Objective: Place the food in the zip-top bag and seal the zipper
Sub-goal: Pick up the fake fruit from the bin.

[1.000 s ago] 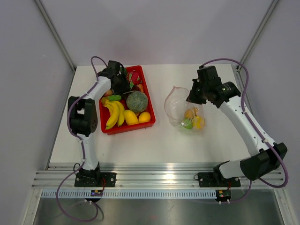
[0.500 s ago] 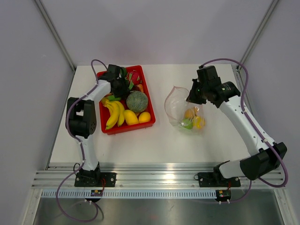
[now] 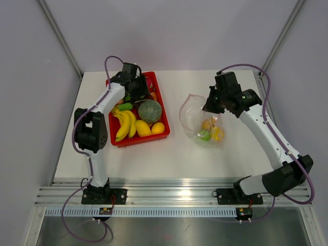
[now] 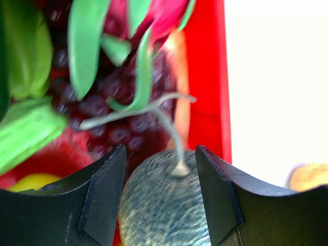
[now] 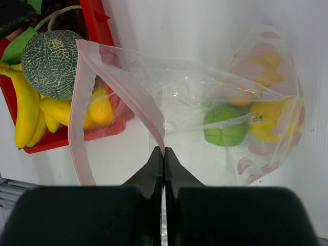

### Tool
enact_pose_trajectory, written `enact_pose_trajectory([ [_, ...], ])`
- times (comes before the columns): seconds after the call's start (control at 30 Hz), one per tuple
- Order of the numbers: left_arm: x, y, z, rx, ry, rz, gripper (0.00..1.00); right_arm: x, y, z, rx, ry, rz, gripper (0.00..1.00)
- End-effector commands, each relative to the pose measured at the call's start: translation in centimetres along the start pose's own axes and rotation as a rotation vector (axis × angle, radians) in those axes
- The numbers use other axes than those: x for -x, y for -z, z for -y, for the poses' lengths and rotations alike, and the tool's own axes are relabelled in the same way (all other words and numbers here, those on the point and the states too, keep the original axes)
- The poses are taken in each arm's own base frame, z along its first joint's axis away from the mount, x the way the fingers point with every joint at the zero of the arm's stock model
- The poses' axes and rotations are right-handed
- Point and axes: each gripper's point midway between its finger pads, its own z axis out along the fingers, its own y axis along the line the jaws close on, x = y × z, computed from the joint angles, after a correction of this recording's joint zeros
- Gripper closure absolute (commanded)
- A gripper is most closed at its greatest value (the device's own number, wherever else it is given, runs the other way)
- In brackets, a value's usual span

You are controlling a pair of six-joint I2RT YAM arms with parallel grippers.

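Red plastic tray (image 3: 138,143) on the far left part of the table (image 3: 154,164), holding most of the food: bananas (image 3: 124,125) along its left wall, the netted melon (image 3: 149,110) against its right wall, dark grapes (image 4: 107,123) and leafy pieces at its far end; left gripper (image 3: 139,91) poised over that far end, jaws spread and holding nothing, the melon's stem (image 4: 171,133) between them in the wrist view. Zip-top bag (image 3: 197,120) on the table right of the middle, just beside the tray, already containing a green piece (image 5: 225,125) and yellow and orange pieces; right gripper (image 3: 211,105) pressed together on the bag's mouth edge, pinching the pink zipper (image 5: 128,100) and lifting the mouth open toward the tray. Probable hazards: the round melon may be too wide for the spread jaws and roll out of a grasp; a grasp on the thin stem may slip; neighbouring grapes or leaves may snag and spill from the tray; the mouth, held at one point only, may sag shut or fold as food enters; a pull on the film may drag the loaded bag.
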Motion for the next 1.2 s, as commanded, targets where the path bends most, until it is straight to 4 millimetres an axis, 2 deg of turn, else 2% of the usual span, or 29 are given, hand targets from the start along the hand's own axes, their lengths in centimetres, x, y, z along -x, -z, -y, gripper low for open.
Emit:
enact_pose_trajectory([
  [0.0, 0.9, -0.7, 1.2, -0.001, -0.055, -0.013, 0.40, 0.4, 0.2, -0.7, 0.032, 0.008, 0.023, 1.00],
  [0.07, -0.1, -2.0, 1.2, 0.011, -0.075, -0.055, 0.40, 0.4, 0.3, -0.6, 0.029, 0.013, 0.024, 1.00],
  [0.2, -1.3, -2.8, 1.5, 0.024, -0.094, -0.100, 0.40, 0.4, 0.5, -0.4, 0.021, 0.017, 0.029, 1.00],
  [0.27, -1.3, -3.0, 1.6, 0.026, -0.101, -0.108, 0.39, 0.3, 0.5, -0.3, 0.020, 0.016, 0.028, 1.00],
  [0.3, -2.1, -3.6, 1.2, 0.041, -0.107, -0.141, 0.40, 0.3, 0.5, -0.3, 0.020, 0.017, 0.028, 1.00],
  [0.33, -1.6, -3.6, 1.5, 0.043, -0.118, -0.135, 0.41, 0.3, 0.5, -0.3, 0.020, 0.016, 0.028, 1.00],
  [0.4, -2.5, -4.3, 1.0, 0.067, -0.125, -0.175, 0.43, 0.3, 0.5, -0.4, 0.024, 0.014, 0.029, 1.00],
  [0.5, -2.8, -4.3, 0.9, 0.082, -0.134, -0.185, 0.53, 0.3, 0.4, -0.4, 0.024, 0.014, 0.029, 1.00],
  [0.53, -2.5, -4.0, 0.9, 0.086, -0.135, -0.172, 0.58, 0.3, 0.4, -0.4, 0.025, 0.014, 0.030, 1.00],
  [0.57, -2.7, -3.9, 0.7, 0.090, -0.135, -0.174, 0.68, 0.3, 0.3, -0.4, 0.024, 0.012, 0.029, 1.00],
  [0.67, -1.6, -2.7, 1.1, 0.090, -0.143, -0.134, 0.85, 0.3, 0.3, -0.4, 0.026, 0.013, 0.026, 1.00],
  [0.77, -0.7, -1.4, 1.2, 0.095, -0.147, -0.104, 0.97, 0.3, 0.4, -0.4, 0.027, 0.016, 0.027, 1.00],
  [0.83, -0.3, -0.4, 1.4, 0.088, -0.146, -0.087, 1.00, 0.3, 0.5, -0.3, 0.024, 0.015, 0.029, 1.00],
  [0.93, 0.1, 0.4, 1.0, 0.113, -0.148, -0.059, 1.00, 0.3, 0.7, -0.3, 0.026, 0.014, 0.033, 1.00],
  [1.17, 1.6, 3.1, 1.6, 0.078, -0.148, 0.018, 1.00, 0.2, 1.0, -0.2, 0.029, 0.012, 0.038, 1.00],
])
